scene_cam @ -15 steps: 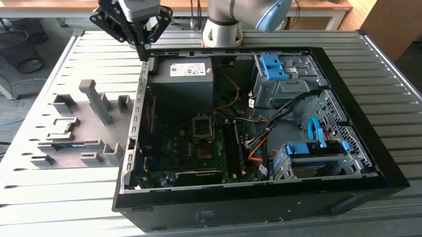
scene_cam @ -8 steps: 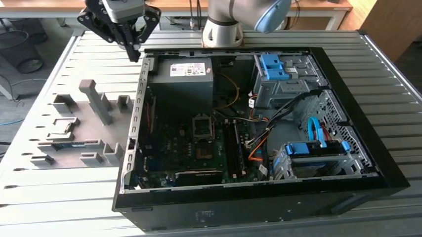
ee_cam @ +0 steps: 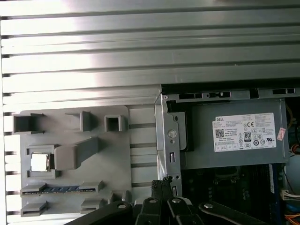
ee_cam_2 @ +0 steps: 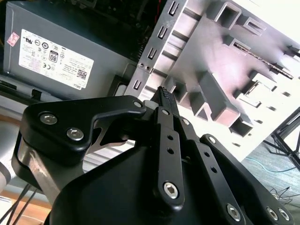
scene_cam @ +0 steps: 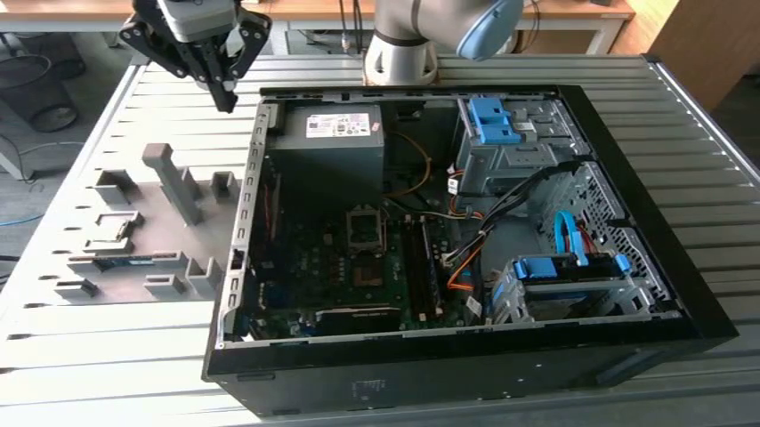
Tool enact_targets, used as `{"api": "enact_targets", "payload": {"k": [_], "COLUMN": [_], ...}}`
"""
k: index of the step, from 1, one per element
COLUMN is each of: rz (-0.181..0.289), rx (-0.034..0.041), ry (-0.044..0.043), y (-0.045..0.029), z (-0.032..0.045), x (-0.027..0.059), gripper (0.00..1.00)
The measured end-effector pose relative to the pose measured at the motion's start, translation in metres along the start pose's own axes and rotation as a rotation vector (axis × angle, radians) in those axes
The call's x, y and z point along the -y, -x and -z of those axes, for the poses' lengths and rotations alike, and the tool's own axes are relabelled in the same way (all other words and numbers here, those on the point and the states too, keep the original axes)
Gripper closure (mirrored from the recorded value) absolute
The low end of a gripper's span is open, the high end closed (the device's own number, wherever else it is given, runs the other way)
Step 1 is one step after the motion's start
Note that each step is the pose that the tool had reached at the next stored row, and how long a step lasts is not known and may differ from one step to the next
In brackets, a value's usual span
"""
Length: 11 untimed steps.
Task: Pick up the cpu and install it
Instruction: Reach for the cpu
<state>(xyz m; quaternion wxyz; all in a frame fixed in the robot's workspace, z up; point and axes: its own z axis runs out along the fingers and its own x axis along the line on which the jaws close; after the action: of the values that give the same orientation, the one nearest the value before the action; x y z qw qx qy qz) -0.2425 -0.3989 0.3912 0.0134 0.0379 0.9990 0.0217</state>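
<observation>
Silver-grey topped and dark-rimmed, the small flat square cpu (ee_cam: 39, 162) sits in a pocket of the grey plastic fixture tray (ee_cam: 56, 136). We judge it light, stiff, fragile: grip opposite edges. Our black gripper (scene_cam: 223, 100) hangs near a corner of the black computer case (scene_cam: 475, 382), jaws pressed together, empty.

White label (ee_cam: 243, 132) w/ small black print, cert marks & a code square on grey box (ee_cam: 201, 150), first wrist view; pink sticker (ee_cam: 281, 134) beside it.
</observation>
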Motion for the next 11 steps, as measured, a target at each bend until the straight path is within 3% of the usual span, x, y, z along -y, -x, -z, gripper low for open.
{"api": "enact_targets", "payload": {"k": [11], "rz": [0.0], "rx": [0.0], "ry": [0.0], "y": [-0.0212], "z": [0.0], "x": [0.0016], "gripper": [0.9]}}
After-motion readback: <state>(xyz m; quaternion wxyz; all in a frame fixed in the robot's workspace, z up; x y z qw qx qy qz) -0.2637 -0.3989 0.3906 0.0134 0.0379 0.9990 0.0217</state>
